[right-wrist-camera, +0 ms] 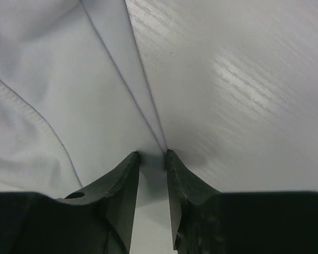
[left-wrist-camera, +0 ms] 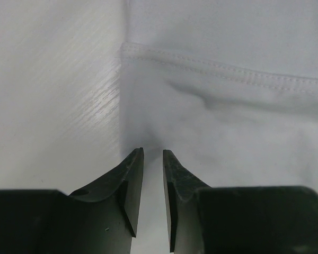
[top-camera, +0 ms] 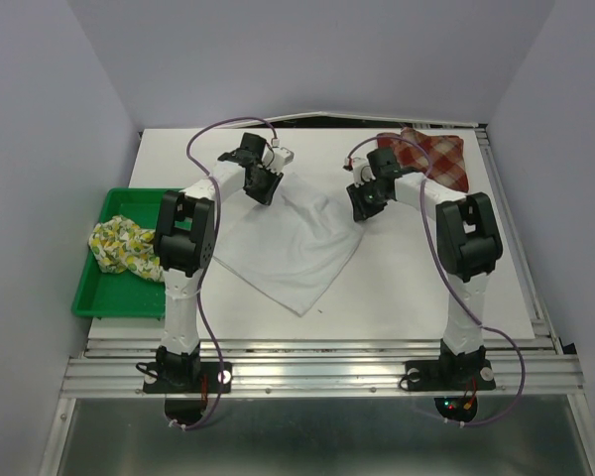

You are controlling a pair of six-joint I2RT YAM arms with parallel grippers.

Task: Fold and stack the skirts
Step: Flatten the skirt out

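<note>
At the near edge of the table [top-camera: 426, 288] the two arms stand bolted side by side and reach away over the board. Just left of the left arm's base, a green tray [top-camera: 89, 297] sits against the table's left side, and the fruit-print skirt [top-camera: 119, 248] lies bunched inside it, partly hidden by the arm's elbow. Between the arms the white skirt [top-camera: 288, 243] lies on the table, one corner pointing towards the bases and its far side drawn out between the two grippers. The right gripper [top-camera: 362, 203] is at the cloth's right corner. In its wrist view the fingers [right-wrist-camera: 124, 180] stand only a narrow gap apart, closing on a folded edge of the white skirt that runs to a point between the tips, with bare table to the right. A little farther back, the left gripper [top-camera: 263, 186] is at the far-left corner, its fingers [left-wrist-camera: 130, 180] likewise nearly together and poised over the white cloth just below a stitched hem. Farthest back, at the far right of the table, the plaid skirt [top-camera: 436, 154] lies crumpled behind the right arm, well apart from the white one.
</note>
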